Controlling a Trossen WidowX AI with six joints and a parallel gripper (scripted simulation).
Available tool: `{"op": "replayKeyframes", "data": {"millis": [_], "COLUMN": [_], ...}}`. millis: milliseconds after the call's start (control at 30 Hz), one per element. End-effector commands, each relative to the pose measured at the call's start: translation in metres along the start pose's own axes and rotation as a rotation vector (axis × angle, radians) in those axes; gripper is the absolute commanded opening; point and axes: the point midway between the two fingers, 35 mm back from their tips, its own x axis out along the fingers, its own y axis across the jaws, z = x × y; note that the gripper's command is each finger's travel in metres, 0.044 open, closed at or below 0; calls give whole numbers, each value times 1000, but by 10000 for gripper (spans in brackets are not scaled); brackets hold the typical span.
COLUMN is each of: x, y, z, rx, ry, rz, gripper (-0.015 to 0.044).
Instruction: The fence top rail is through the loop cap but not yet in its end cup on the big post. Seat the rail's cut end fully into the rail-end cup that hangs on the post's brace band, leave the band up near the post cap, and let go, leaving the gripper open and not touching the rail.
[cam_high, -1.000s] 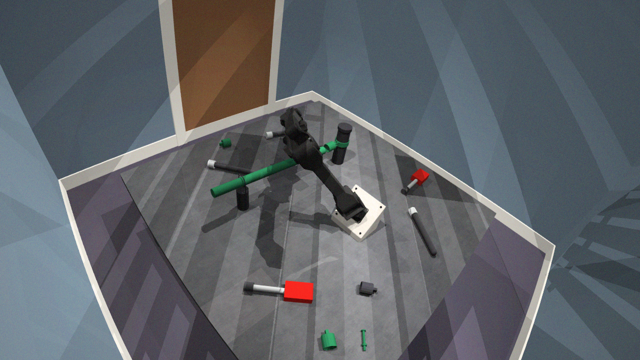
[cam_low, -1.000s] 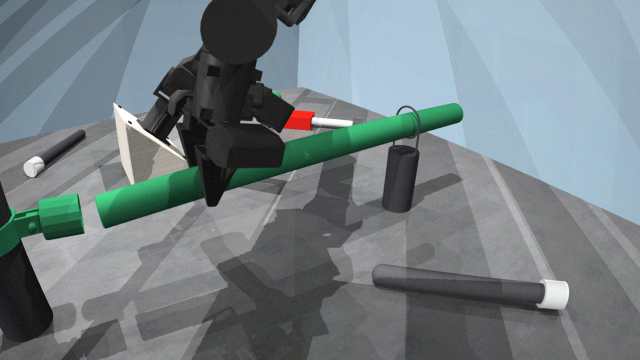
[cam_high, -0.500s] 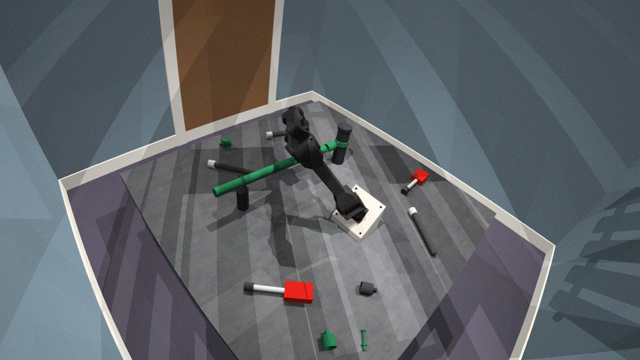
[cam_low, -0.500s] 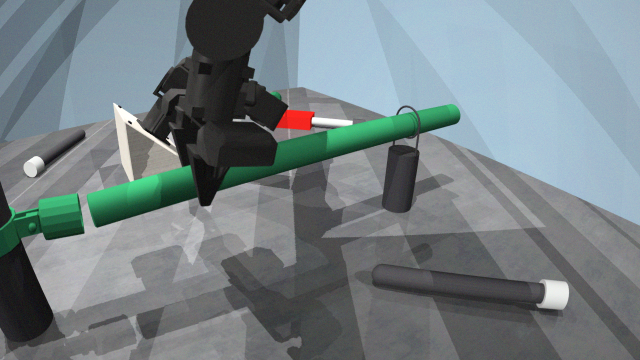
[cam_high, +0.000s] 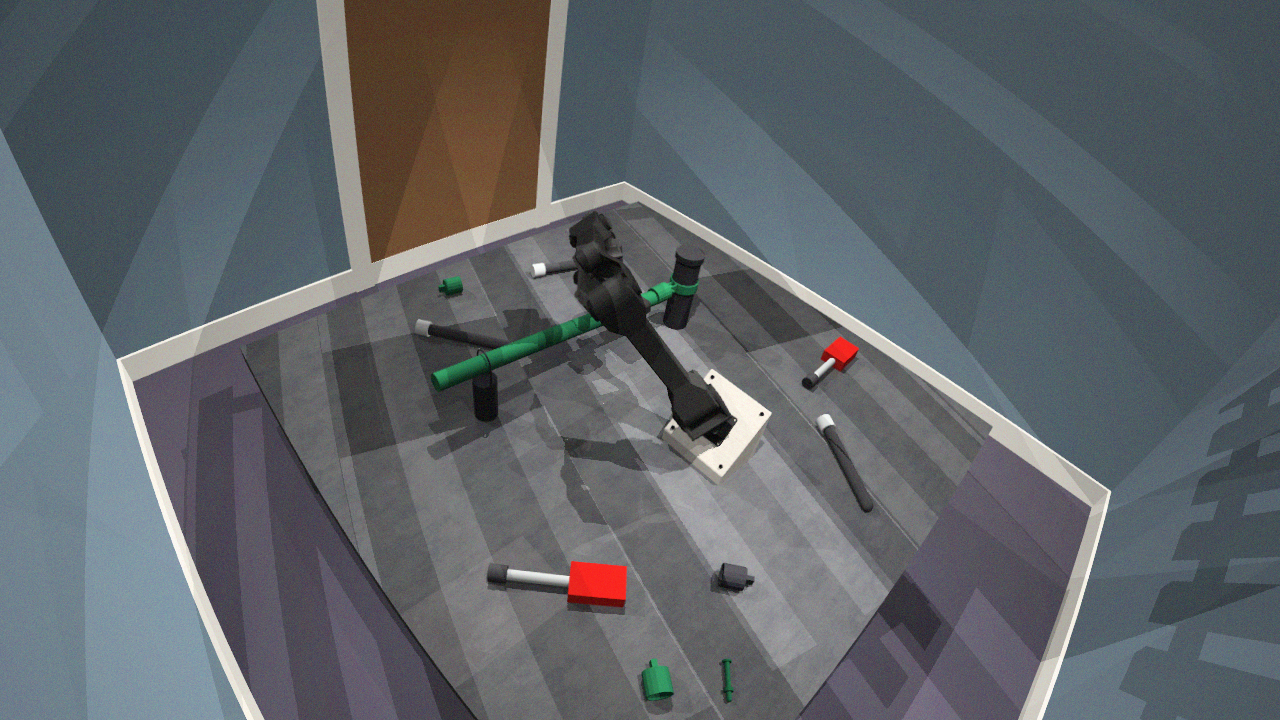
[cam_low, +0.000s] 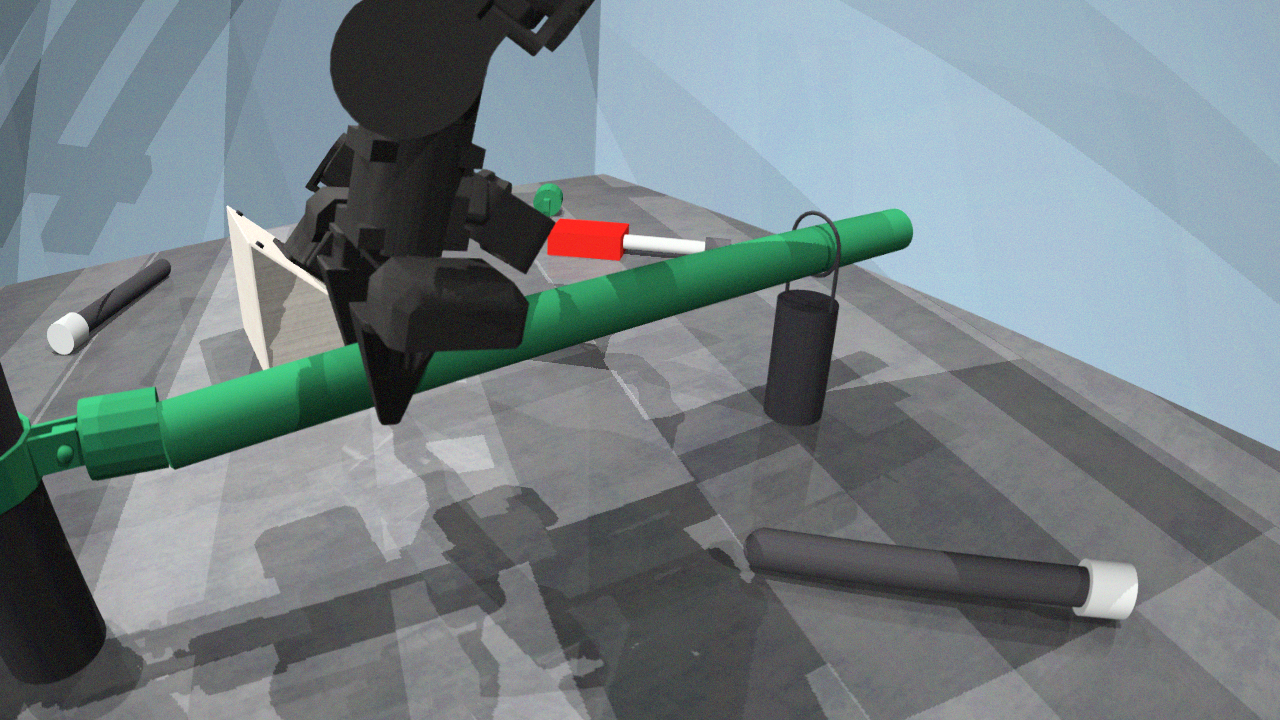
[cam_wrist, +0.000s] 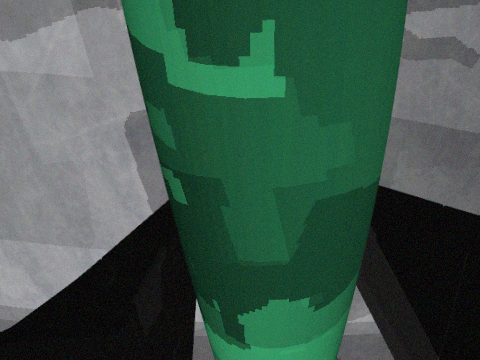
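The green rail (cam_high: 537, 342) (cam_low: 671, 282) (cam_wrist: 270, 150) runs through the wire loop (cam_low: 814, 213) above the small dark post (cam_high: 485, 395) (cam_low: 799, 358). My gripper (cam_low: 383, 376) (cam_wrist: 257, 202) is shut on the rail between the loop and the cup; in the top view the arm hides its fingers. The rail's cut end is right at the mouth of the green end cup (cam_high: 660, 292) (cam_low: 116, 434), its edge visible there; whether it touches the rim I cannot tell. The cup hangs on the brace band (cam_low: 16, 465), high on the big post (cam_high: 677, 312) (cam_low: 49, 582), below the post cap (cam_high: 689, 255).
A dark rod with a white end (cam_high: 460, 335) (cam_low: 913, 568) lies below the rail, another (cam_high: 845, 465) (cam_low: 125, 295) beyond the pale arm base (cam_high: 742, 411). Red-headed tools (cam_high: 597, 583) (cam_high: 839, 352), a dark fitting (cam_high: 733, 575), green fittings (cam_high: 657, 682) (cam_high: 452, 284) and a green pin (cam_high: 727, 680) lie around.
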Motion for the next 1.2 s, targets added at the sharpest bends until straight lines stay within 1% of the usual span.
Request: {"op": "replayKeyframes", "data": {"millis": [0,1167], "x": [0,-4], "y": [0,0], "z": [0,-3], "rx": [0,1], "ry": [1,12], "rz": [0,0], "gripper": [0,0]}}
